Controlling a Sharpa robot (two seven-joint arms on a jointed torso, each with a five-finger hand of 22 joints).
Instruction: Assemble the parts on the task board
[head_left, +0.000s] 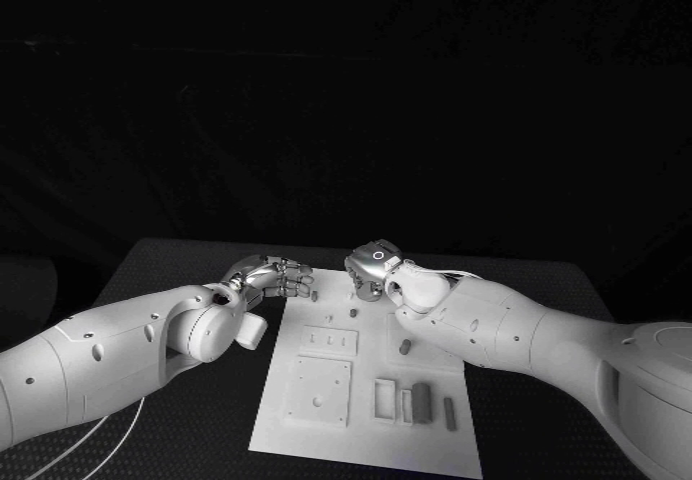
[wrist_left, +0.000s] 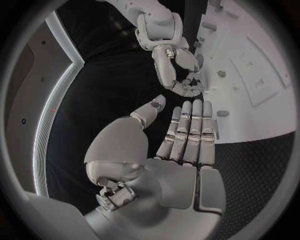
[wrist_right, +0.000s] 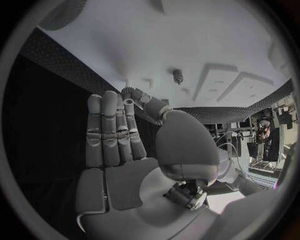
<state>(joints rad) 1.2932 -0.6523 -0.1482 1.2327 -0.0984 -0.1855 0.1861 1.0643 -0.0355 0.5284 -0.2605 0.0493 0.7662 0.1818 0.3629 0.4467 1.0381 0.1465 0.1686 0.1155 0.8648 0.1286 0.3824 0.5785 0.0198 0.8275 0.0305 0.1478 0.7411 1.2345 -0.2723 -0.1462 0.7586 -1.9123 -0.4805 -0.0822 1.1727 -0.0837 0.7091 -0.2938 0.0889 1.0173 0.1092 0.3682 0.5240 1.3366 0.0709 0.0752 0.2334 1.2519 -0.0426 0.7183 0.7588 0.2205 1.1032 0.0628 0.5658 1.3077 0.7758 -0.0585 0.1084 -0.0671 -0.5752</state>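
Both silver many-fingered hands hover at the far end of the white rectangular task board (head_left: 368, 380). The right hand holds a small part and the left hand (head_left: 271, 277) holds nothing, fingers extended side by side. Other small grey parts (head_left: 405, 348) lie untouched, so assembly seems barely begun. The black worktop (head_left: 173, 270) sits in a dark room.

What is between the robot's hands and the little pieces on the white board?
Nothing visible. The left hand and right hand hover at the far end of the task board, the left empty, the right holding a small part. The other small parts lie on the board nearer the robot, with only bare board between.
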